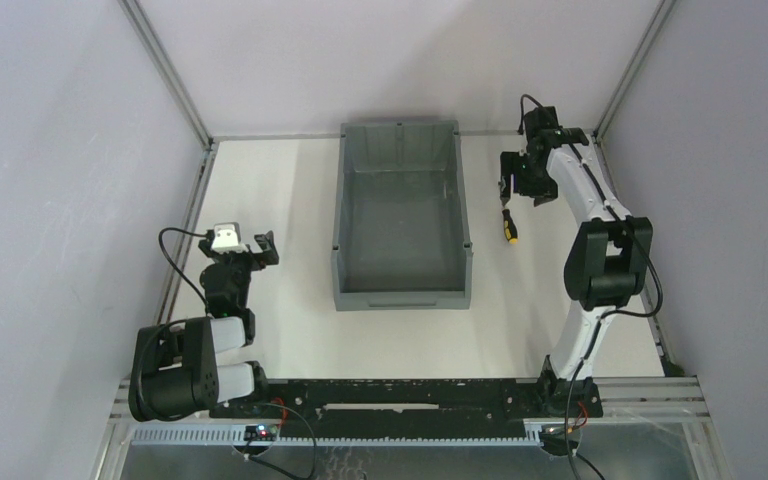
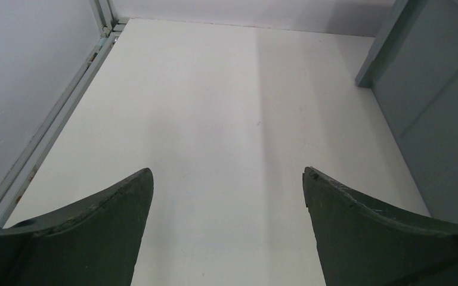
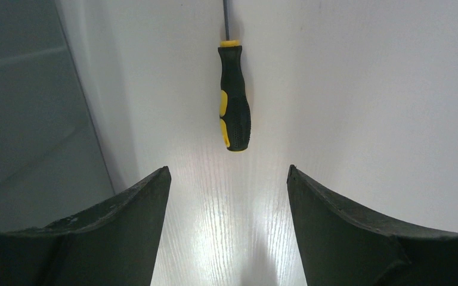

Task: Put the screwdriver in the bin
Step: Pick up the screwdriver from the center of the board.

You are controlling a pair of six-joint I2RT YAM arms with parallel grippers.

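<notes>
The screwdriver [image 1: 508, 228], black-and-yellow handle and thin dark shaft, lies flat on the white table just right of the grey bin [image 1: 400, 294]. My right gripper [image 1: 508, 190] hovers above it, open and empty. In the right wrist view the screwdriver [image 3: 234, 101] lies just beyond my open right gripper [image 3: 228, 173], centred on the gap, not touched, with the bin wall [image 3: 24, 119] at the left. My left gripper [image 1: 238, 250] is open and empty over the table left of the bin. The left wrist view shows my left gripper [image 2: 228, 173] with the bin wall [image 2: 435, 119] at the right.
The table is enclosed by pale walls with a metal frame rail [image 1: 185, 230] along the left side and another [image 1: 620, 80] at the back right corner. The bin's inside shows nothing in it.
</notes>
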